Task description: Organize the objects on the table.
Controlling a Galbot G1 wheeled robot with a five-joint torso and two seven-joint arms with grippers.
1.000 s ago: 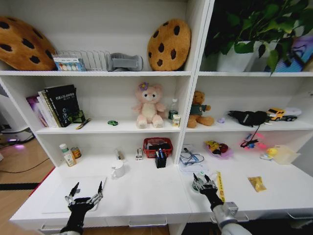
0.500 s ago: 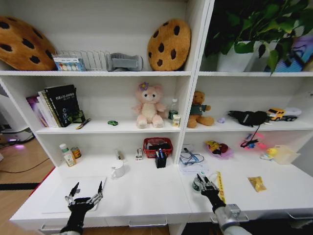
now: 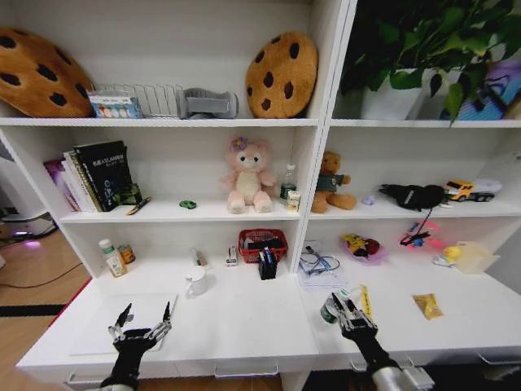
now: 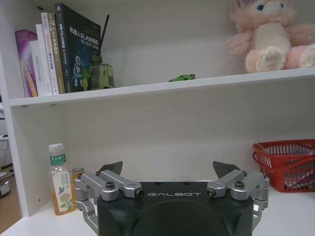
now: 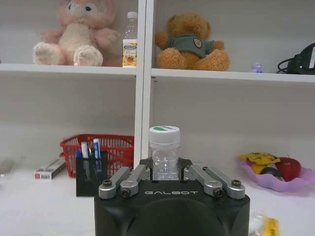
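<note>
At the near edge of the table (image 3: pixel 244 326), the left gripper (image 3: pixel 144 319) rises on its arm from below, fingers pointing up and spread wide with nothing between them. It stands above the silver laptop (image 3: pixel 106 324), which lies flat near the table's left front corner. In the left wrist view the gripper body reads "GALBOT", with both fingertips apart.

The right gripper (image 3: pixel 344 308) reaches up and forward from the lower right, tilted slightly left. Its fingers are closed around the clear container (image 3: pixel 332 307), a small transparent bottle with a white cap bearing a green patch, held upright above the table. In the right wrist view the container (image 5: pixel 164 155) sits squarely between the fingers, and "GALBOT" shows on this gripper too.

Just right of the gripper lies the yellow ruler-like strip (image 3: pixel 366 301), and farther right the small yellow packet (image 3: pixel 428 305).

Toward the back, a black holder (image 3: pixel 267 266) with blue and black pens (image 3: pixel 266 256) stands in front of a red basket (image 3: pixel 262 243). On the shelf above, the tiny green toy (image 3: pixel 188 204) rests beside a pink plush (image 3: pixel 248 177). Book spines (image 4: pixel 59 49) carry writing too small to read.
</note>
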